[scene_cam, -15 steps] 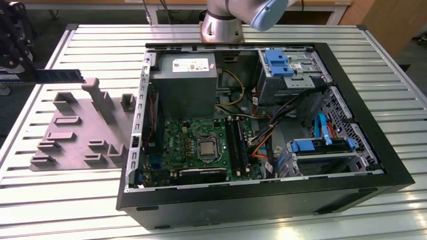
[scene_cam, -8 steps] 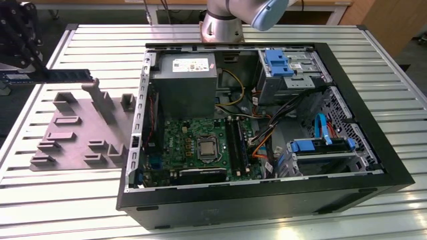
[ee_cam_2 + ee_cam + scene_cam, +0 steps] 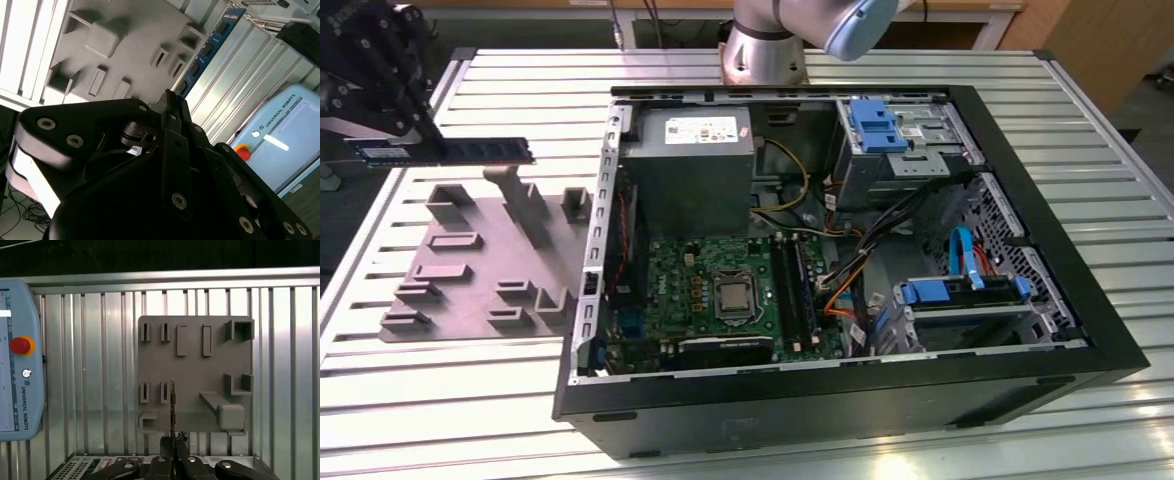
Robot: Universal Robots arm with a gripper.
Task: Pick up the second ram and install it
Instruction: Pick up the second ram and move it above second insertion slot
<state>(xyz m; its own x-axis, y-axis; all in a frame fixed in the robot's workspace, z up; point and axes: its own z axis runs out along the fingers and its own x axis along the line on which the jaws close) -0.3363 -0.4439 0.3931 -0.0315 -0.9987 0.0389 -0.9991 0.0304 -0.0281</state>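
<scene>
Clamping the second ram (image 3: pixel 467 151) near its middle, the gripper (image 3: pixel 403 148) may let it tilt or slip — jamming against the motherboard slots (image 3: pixel 790 285), 4 o'clock in the exterior view.

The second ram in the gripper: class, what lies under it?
Under the second ram, held in the gripper, lies the grey holder plate on the slatted table. The strip of plate directly behind the stick is covered.
</scene>
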